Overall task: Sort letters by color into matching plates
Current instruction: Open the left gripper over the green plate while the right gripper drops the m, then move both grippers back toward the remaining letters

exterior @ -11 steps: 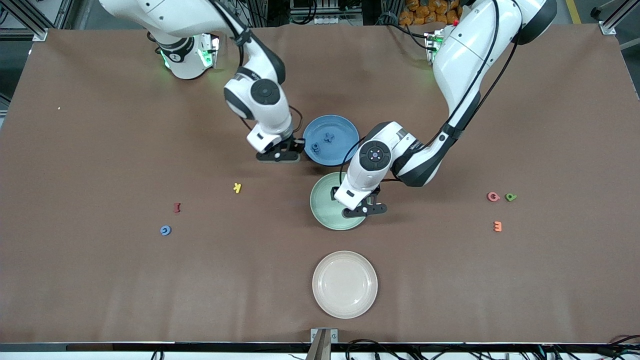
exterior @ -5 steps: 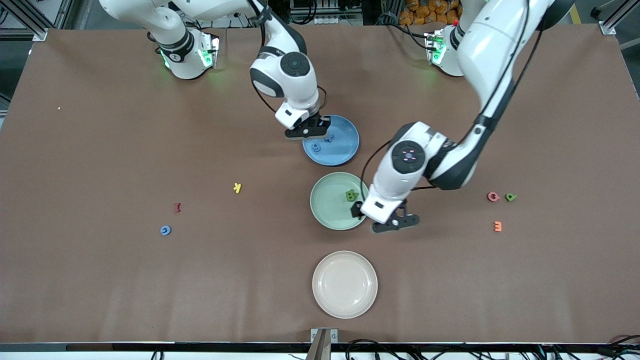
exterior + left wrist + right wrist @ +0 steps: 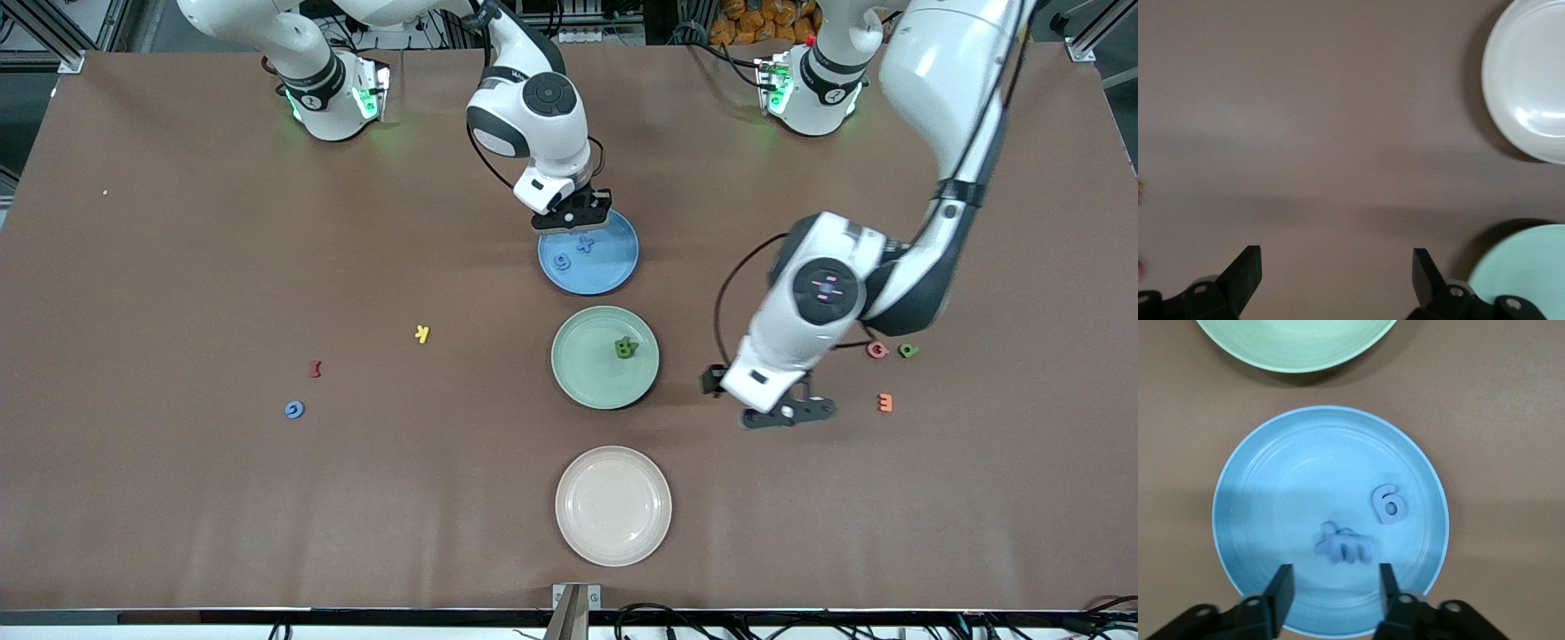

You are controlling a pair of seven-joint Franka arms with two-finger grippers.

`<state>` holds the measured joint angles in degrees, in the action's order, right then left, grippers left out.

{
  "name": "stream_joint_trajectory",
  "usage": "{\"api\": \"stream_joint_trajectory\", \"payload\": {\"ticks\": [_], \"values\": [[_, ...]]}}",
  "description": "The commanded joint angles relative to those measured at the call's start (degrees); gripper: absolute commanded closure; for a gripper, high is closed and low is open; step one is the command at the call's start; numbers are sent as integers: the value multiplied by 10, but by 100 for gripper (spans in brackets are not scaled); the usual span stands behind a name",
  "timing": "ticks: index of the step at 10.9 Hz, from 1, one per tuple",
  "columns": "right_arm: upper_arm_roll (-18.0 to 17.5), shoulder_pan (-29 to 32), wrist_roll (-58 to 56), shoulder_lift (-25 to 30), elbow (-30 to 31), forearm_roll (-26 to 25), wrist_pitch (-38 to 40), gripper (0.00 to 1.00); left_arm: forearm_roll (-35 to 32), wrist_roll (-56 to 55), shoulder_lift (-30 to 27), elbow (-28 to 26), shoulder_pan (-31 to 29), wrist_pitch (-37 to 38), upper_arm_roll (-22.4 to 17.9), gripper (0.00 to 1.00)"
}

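Observation:
The blue plate [image 3: 613, 267] holds two blue letters [image 3: 561, 262], [image 3: 584, 244]. My right gripper [image 3: 573, 213] hangs open and empty over that plate's rim. In the right wrist view the plate [image 3: 1271, 500] shows a "6" [image 3: 1389, 503] and an "m" [image 3: 1346, 545] just ahead of the gripper [image 3: 1333, 590]. The mint green plate [image 3: 582, 364] holds green letters [image 3: 626, 348]. My left gripper [image 3: 787, 413] is open and empty over bare table beside the green plate, toward the left arm's end. One blue letter [image 3: 294, 409] and one green letter [image 3: 908, 350] lie loose.
A cream plate [image 3: 613, 505] sits nearest the front camera. It also shows in the left wrist view [image 3: 1531, 80]. Pink [image 3: 877, 350] and orange [image 3: 885, 402] letters lie near the loose green one. Yellow [image 3: 422, 333] and dark red [image 3: 314, 368] letters lie near the loose blue one.
My left gripper moved off the green plate toward the left arm's end, and green letters now show in that plate. My right gripper moved from beside the blue plate to over its rim.

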<state>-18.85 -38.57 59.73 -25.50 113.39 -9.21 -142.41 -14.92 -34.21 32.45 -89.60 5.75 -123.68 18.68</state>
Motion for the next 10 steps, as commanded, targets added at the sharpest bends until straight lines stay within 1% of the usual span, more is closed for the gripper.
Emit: {"api": "stream_joint_trajectory", "payload": {"ticks": [1, 4, 5, 7, 8, 10], "values": [[4, -2, 5, -10, -19, 7, 17, 0, -11, 155, -44, -60, -71, 1, 10, 0], [7, 8, -2, 0, -19, 5, 56, 0, -5, 302, -54, -87, -131, 1, 11, 0], [7, 23, -17, 6, -19, 3, 64, 0, -5, 319, -57, -107, -157, -2, 18, 0], [9, 61, -69, 17, -19, 0, 84, 0, -5, 363, -54, -123, -215, -3, 38, 0], [15, 85, -87, 22, -19, -1, 91, 0, -5, 376, -52, -130, -230, -5, 38, 0], [18, 138, -139, 29, -19, -1, 91, 0, -13, 410, -56, -143, -239, -5, 38, 0]]}}
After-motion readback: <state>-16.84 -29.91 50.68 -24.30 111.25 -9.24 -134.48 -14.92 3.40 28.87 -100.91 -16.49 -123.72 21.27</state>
